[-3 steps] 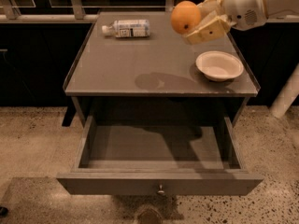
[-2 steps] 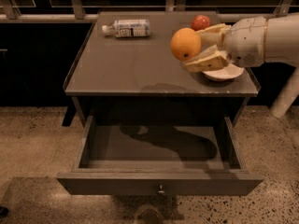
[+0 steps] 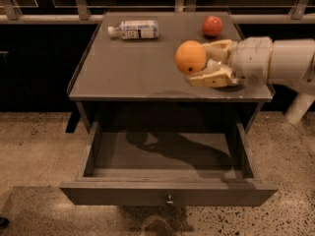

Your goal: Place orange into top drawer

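Note:
My gripper comes in from the right on a white arm and is shut on the orange, a round yellow-orange fruit. It holds the orange in the air above the front right part of the grey tabletop. The top drawer is pulled open below the tabletop. Its flat front panel carries a small metal knob, and its inside looks bare. The orange hangs above the table's front edge, higher than the drawer and slightly behind its opening.
A plastic bottle lies on its side at the back left of the tabletop. A redder apple-like fruit sits at the back right. A railing runs behind the table. Speckled floor surrounds the drawer.
My gripper has carried the orange from the back right of the table forward and down, toward the front edge. The apple has come into view behind it, and the white bowl is now hidden by my gripper.

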Controlling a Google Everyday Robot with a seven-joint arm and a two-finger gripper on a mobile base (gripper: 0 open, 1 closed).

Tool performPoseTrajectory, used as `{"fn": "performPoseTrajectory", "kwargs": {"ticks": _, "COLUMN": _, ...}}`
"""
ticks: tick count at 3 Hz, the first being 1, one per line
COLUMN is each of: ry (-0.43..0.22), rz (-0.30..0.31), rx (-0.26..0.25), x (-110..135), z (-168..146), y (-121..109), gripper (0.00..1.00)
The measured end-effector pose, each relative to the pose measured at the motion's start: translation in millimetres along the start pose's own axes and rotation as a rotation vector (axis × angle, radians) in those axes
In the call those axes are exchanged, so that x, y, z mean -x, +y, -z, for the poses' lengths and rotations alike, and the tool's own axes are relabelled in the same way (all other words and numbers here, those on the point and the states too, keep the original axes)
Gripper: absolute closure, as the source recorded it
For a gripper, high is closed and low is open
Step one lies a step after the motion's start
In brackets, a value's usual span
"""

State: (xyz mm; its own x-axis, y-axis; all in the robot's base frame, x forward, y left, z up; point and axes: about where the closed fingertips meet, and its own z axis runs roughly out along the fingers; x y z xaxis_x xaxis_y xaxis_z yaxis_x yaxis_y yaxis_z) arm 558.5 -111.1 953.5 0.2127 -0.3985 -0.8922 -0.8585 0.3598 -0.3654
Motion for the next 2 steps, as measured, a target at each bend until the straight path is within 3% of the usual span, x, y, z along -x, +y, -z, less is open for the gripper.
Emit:
{"fn": "performPoseTrajectory", "kwargs": {"ticks": 1, "ry": -0.098, "rz": -0.091, "rx": -0.081, "x": -39, "z": 1, "y": 37, "gripper": 1.00}}
{"fn": "performPoseTrajectory", "kwargs": {"ticks": 2, "ry": -0.081, "rz": -0.205, "rx": -0.170, "x": -100, "z": 33, "y": 79, "gripper": 1.00}}
